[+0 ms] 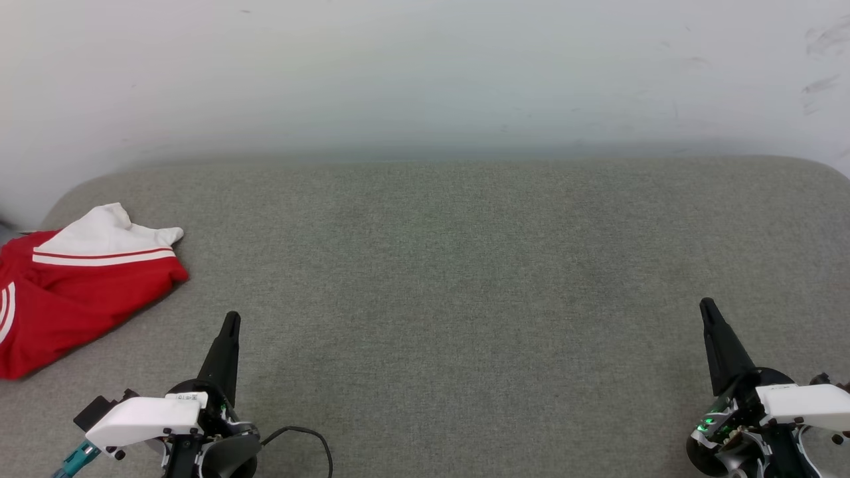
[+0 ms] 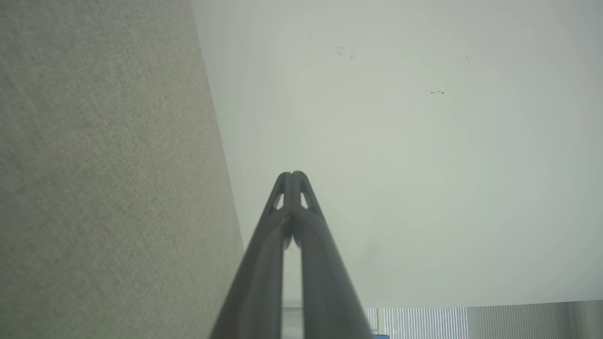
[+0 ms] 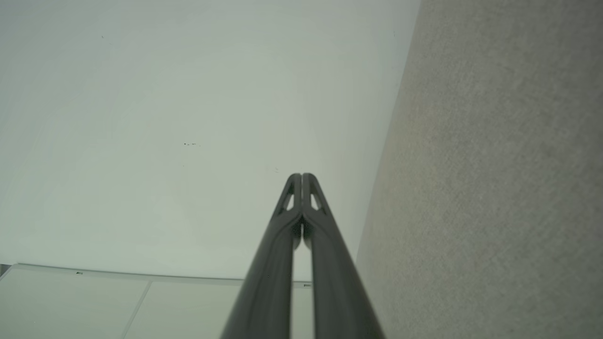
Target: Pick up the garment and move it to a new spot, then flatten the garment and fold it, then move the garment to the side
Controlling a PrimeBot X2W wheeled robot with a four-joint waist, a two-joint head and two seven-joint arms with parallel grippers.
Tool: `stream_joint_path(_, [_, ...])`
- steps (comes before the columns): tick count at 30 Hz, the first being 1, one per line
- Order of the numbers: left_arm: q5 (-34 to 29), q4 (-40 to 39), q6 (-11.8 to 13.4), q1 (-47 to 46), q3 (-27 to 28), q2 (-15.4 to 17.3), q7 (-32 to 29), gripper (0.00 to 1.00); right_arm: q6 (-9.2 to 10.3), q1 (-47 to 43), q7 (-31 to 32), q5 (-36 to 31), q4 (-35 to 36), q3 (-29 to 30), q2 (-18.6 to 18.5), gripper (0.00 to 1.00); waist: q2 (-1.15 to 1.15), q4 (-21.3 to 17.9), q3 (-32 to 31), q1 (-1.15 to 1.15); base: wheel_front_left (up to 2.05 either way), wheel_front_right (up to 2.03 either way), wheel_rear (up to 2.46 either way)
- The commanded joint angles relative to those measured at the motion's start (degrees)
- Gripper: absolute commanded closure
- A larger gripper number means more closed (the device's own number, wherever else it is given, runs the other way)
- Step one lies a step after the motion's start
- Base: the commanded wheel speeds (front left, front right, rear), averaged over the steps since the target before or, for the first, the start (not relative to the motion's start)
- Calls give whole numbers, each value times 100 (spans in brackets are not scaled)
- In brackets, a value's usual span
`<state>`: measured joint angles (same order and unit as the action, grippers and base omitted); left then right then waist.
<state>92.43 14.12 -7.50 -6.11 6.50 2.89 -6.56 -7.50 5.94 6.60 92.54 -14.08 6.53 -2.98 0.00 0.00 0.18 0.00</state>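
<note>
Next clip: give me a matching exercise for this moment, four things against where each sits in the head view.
Things:
1. garment
2. left gripper
3. right gripper
4. wall

Places:
A. lower right, shut
B. far left edge of the grey surface
C. along the top, behind the surface
D. lower left, shut, apart from the garment

Pairs: 1-B, 2-D, 3-A, 4-C

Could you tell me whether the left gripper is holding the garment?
No, the left gripper is shut and empty, apart from the garment lying to its left.
</note>
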Motion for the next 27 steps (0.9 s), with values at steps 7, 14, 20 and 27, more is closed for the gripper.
stream_joint_path(7, [-2,-9,-12,-32,13,-6,-11,100,2,66,3,-26,-1,-4,18,100,0,0,0,0,0,0,0])
stream_joint_path(14, [-50,89,2,121,-46,-12,92,0,1,-160,-91,-72,-108,-1,3,0,0,-1,2,0,0,0,0])
stream_joint_path(20, [-264,5,2,138,-40,-10,266,0,1,-229,-266,-468,-18,60,4,0,0,-1,4,0,0,0,0])
stream_joint_path(27, [-882,-135,48,130,72,-9,455,0,1,-275,-455,-1208,211,177,4,0,0,-3,9,0,0,0,0])
